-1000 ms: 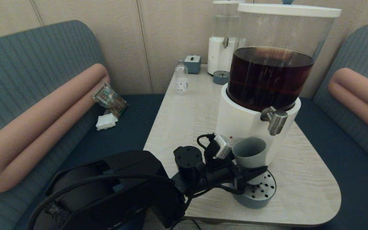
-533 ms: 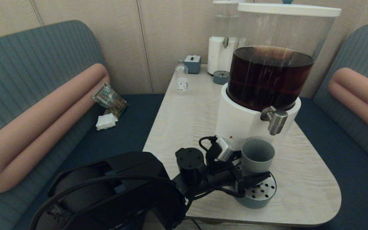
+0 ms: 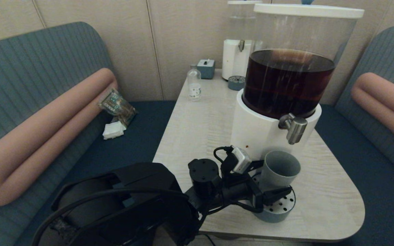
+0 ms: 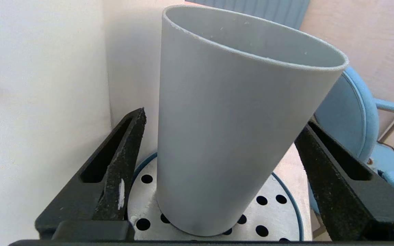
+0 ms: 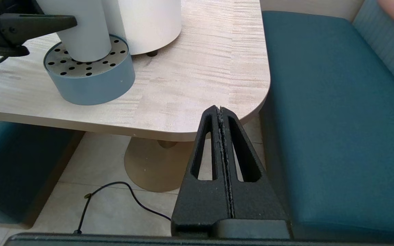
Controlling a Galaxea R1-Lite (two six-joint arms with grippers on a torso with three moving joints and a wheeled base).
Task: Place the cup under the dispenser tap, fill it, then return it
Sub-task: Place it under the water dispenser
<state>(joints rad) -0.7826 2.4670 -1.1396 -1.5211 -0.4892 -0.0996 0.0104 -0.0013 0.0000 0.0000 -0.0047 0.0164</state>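
Note:
The grey-blue cup (image 3: 279, 170) rests its base on the perforated drip tray (image 3: 280, 209) and stands upright, just below and in front of the steel dispenser tap (image 3: 294, 128). My left gripper (image 3: 271, 180) straddles the cup low down and is open. In the left wrist view the cup (image 4: 227, 136) has a clear gap to one finger (image 4: 121, 160) and stands close to the other finger (image 4: 333, 171). The cup is empty. My right gripper (image 5: 220, 110) hangs shut and empty below the table's front right corner.
The large dispenser (image 3: 286, 85) with dark liquid stands on the wooden table (image 3: 200, 123) right behind the tray. At the back are a smaller dispenser (image 3: 238, 51), a small clear bottle (image 3: 194, 85) and a grey box (image 3: 206, 68). Blue benches flank the table.
My left gripper carried the cup to the right along the drip tray, closer under the tap. The cup now stands upright and one finger stands off it.

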